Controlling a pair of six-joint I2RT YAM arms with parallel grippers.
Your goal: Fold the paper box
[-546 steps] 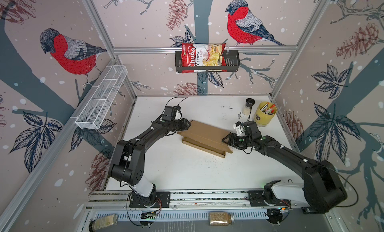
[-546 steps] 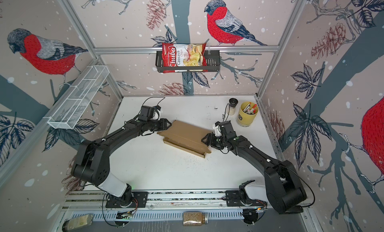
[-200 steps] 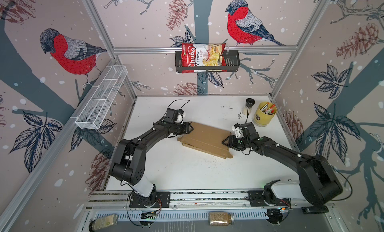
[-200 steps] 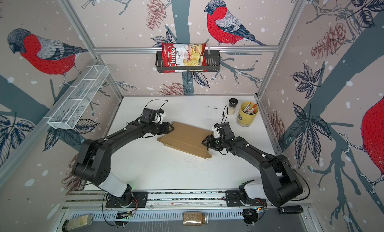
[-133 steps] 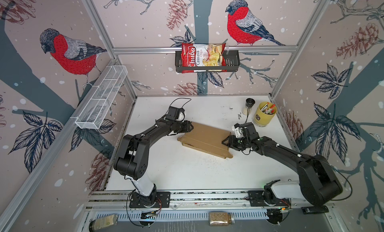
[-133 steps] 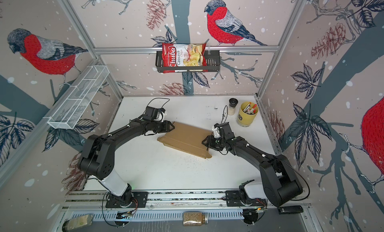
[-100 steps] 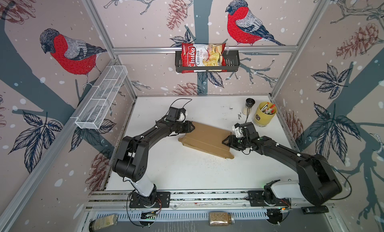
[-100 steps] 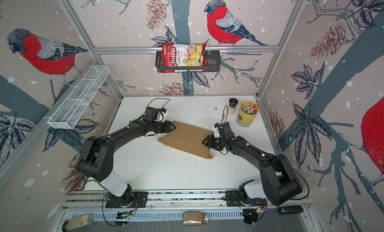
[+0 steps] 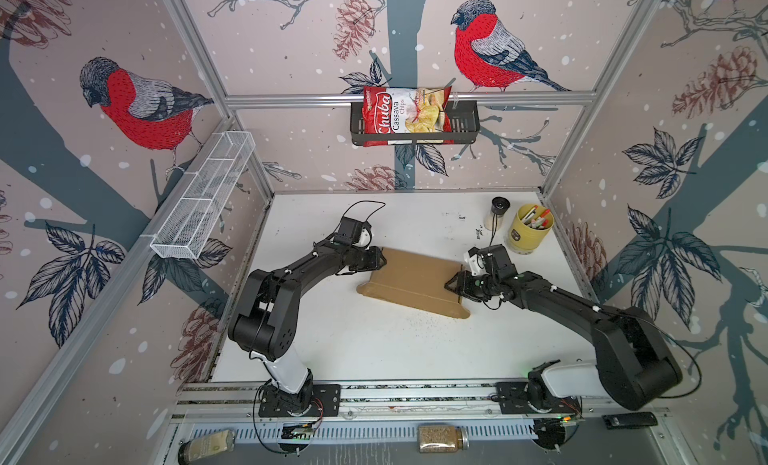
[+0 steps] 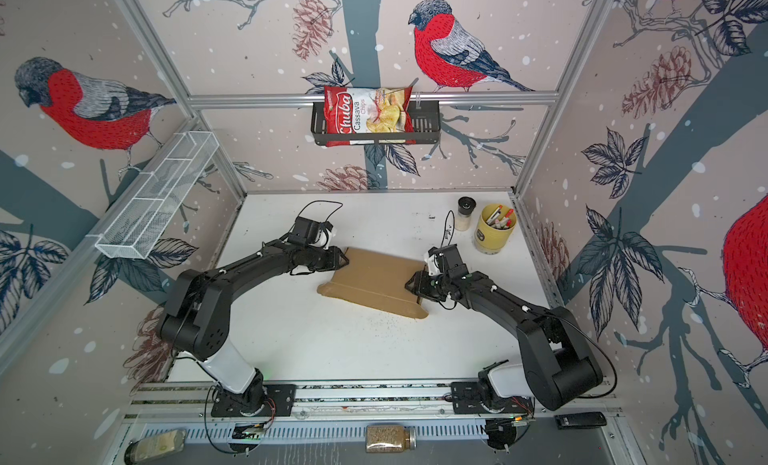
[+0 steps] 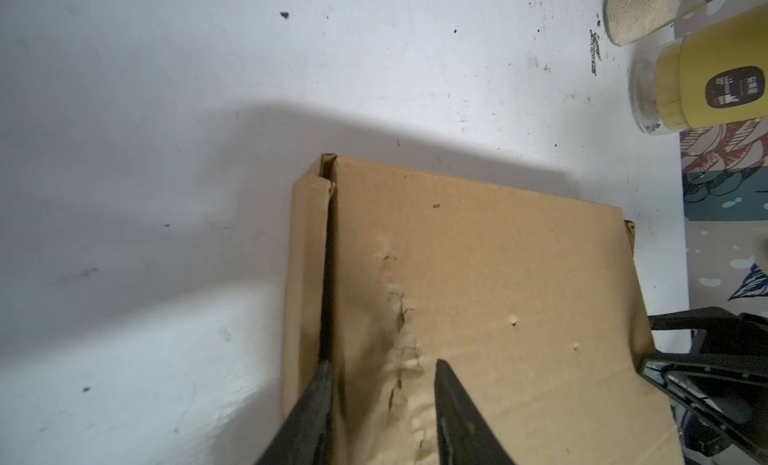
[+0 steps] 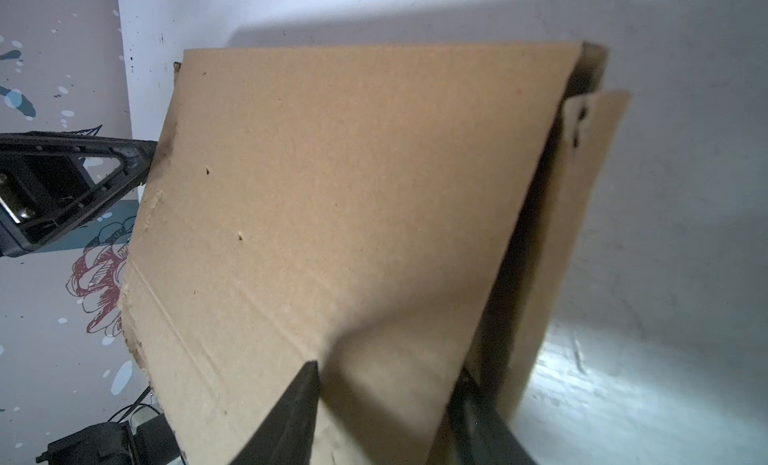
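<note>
My left gripper (image 9: 381,261) and right gripper (image 9: 450,283) are both half-open, astride opposite ends of the paper box (image 9: 415,282) lid, mid-frame on the table (image 9: 374,346).
My read: lid-closing step; a gap shows along the side wall. Next: press lid flat, tuck flaps, don't crush. Count: one box, two grippers, one pen cup (image 9: 530,232), one jar (image 9: 496,213) upper right.

Black arms (image 9: 291,278), white base links (image 9: 289,369)
</note>
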